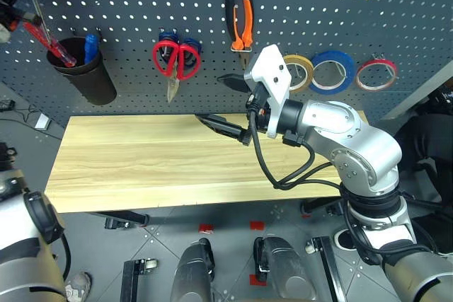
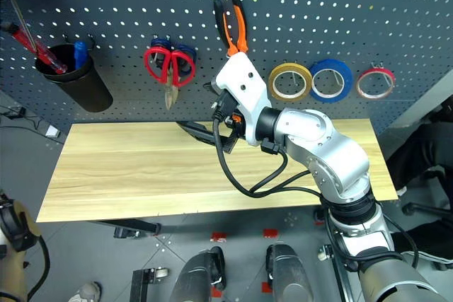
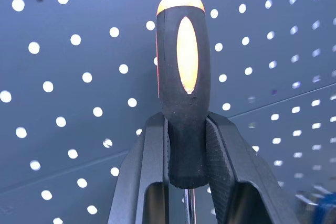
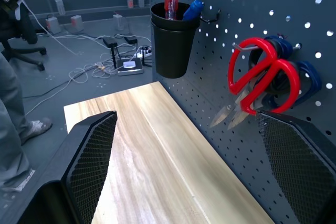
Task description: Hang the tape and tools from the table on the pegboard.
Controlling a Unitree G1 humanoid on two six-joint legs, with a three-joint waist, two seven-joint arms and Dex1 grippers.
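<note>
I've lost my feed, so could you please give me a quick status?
Left pincer shut on screwdriver, facing pegboard. Right pincer open, nothing held. Table bare.

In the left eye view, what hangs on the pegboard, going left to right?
Black cup holding red and blue tools → red-handled scissors → orange-and-black-handled pliers → yellowish-tan tape roll → blue tape roll → red-edged tape roll.

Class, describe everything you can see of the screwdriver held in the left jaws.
The screwdriver has a black handle that looks rubbery, with an orange oval inlay and an orange rounded cap. The left gripper is shut on the lower part of the handle, its ribbed pads pressing both sides. A thin metal shaft runs down between the jaws. The handle stands upright in front of the pegboard; whether it touches the board cannot be told.
</note>
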